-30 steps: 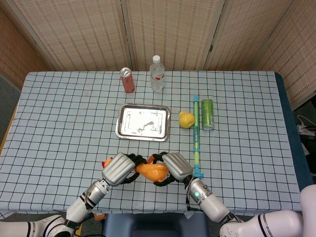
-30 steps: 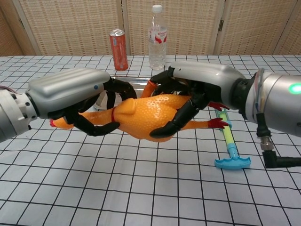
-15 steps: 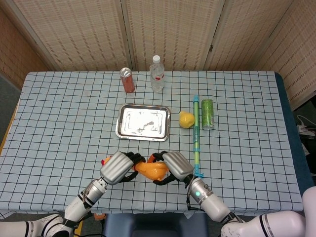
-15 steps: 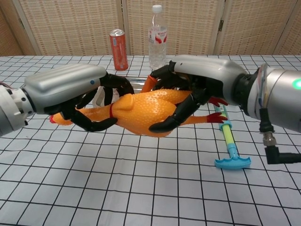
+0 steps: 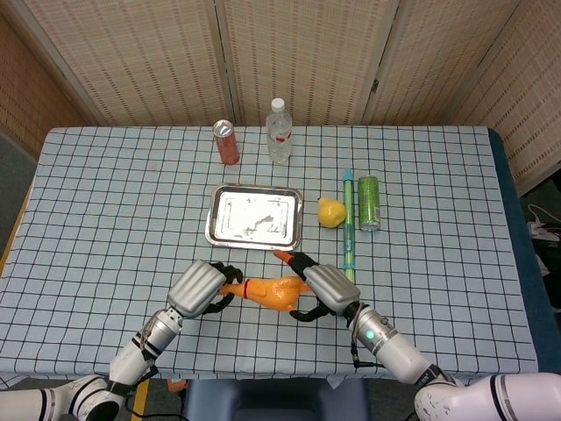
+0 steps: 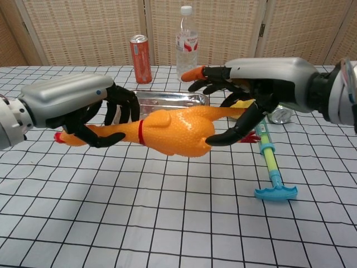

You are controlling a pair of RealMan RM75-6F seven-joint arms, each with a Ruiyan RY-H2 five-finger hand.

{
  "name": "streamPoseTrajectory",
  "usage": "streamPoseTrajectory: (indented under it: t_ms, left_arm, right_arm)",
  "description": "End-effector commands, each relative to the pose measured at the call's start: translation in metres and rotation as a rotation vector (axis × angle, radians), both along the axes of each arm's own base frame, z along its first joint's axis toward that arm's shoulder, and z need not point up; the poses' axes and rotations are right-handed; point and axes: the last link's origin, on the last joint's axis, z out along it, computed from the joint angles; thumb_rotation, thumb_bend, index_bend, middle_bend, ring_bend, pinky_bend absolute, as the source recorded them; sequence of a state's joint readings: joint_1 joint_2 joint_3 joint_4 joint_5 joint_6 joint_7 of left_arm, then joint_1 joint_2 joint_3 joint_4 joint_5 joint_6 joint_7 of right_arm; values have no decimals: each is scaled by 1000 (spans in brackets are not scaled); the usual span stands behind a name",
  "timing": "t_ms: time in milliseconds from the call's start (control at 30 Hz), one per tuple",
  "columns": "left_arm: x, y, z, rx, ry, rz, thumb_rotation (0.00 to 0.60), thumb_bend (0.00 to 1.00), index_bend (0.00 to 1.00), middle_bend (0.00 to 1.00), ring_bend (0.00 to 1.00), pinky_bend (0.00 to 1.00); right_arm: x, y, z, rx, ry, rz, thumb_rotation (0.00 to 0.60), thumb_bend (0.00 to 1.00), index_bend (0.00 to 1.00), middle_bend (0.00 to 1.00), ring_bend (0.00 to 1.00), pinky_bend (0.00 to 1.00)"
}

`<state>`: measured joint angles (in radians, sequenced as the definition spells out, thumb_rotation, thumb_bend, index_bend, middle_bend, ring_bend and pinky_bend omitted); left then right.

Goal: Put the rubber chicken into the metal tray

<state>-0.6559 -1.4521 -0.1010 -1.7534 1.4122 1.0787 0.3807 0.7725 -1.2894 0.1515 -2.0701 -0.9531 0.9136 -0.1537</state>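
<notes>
The orange rubber chicken (image 6: 173, 131) hangs level above the checked tablecloth, held by my left hand alone. My left hand (image 6: 72, 106) grips its neck end, with the red beak poking out to the left. At the tail and leg end, my right hand (image 6: 262, 92) is letting go, its upper fingers lifted clear. In the head view the chicken (image 5: 272, 292) lies between the left hand (image 5: 200, 288) and the right hand (image 5: 326, 289), near the table's front edge. The metal tray (image 5: 216, 230) sits just beyond them and holds nothing; the chest view shows its rim (image 6: 162, 96) behind the chicken.
A red can (image 5: 226, 142) and a water bottle (image 5: 279, 132) stand behind the tray. To the tray's right are a lemon (image 5: 330, 212), a long green-and-blue stick toy (image 5: 349, 232) and a green can (image 5: 368, 203) lying on its side.
The hands have drawn apart along the chicken: the left slid toward the neck, the right toward the legs. More of the body now shows, and the chicken sits slightly further forward.
</notes>
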Motion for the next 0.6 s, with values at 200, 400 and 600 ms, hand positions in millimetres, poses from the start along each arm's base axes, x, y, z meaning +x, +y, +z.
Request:
streamPoseTrajectory:
  t_ms: [200,400,600]
  left_arm:
    - [-2,4,3,6,2,6,600,703,848,771,599,730]
    - [-9,13,5,22,17,24,600,707,847,771,600,731]
    - [-18,43,6,39,8,77,600,707,847,772,605,736]
  right_arm:
    - [-8,-8,16,-17,-1,-1,600,130,0,0,0,15]
    - [-20,-11,39,-107,10,13,600,129,0,0,0,5]
    - [-45,-11,68,-228,50,20,600,129,0,0,0,0]
